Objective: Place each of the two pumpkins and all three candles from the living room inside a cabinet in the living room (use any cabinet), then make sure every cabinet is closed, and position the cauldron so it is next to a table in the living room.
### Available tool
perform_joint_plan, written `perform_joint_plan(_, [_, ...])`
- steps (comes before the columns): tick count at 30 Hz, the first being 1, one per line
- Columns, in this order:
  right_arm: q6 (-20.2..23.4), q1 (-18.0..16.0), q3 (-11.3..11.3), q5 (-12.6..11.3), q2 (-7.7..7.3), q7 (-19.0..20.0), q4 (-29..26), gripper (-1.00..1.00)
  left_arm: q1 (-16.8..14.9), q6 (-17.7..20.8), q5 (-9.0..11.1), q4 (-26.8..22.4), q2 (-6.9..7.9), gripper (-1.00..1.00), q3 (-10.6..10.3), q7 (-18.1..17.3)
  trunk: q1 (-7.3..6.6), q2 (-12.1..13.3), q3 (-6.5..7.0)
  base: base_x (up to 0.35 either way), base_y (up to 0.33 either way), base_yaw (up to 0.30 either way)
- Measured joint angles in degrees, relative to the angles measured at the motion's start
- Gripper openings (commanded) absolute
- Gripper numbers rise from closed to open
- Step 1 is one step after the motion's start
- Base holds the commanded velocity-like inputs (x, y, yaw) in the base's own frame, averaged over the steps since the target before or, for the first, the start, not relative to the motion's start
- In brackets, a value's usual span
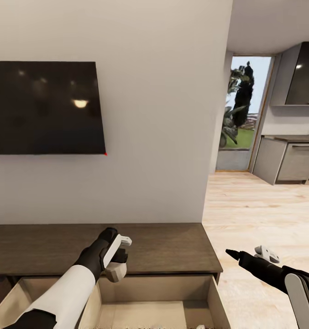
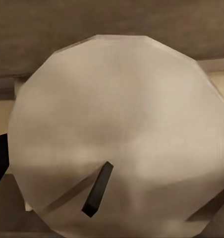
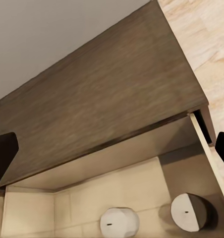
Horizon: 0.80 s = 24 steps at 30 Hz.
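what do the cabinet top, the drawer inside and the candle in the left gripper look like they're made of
Cabinet top: dark brown wood with a matte finish, going by the fine grain streaks. Drawer interior: pale light wood or laminate, smooth, with faint panel seams. Candle in the left gripper: probably wax, pale grey-white and dull, faceted, with a dark wick.

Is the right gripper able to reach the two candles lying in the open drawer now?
Probably yes. The right gripper hovers open beside the open drawer, and both candles lie uncovered inside, nothing between.
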Motion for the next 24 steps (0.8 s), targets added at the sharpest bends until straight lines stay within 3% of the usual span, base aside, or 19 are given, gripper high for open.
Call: perform_joint_plan(24, [-0.09, 0.00, 0.09, 0.01, 0.00, -0.05, 0.00, 1.00, 0.00, 0.00, -0.16, 0.01, -0.09, -1.00, -0.02, 0.13, 5.27, -9.63, -4.31, 0.000, 0.000, 0.000])
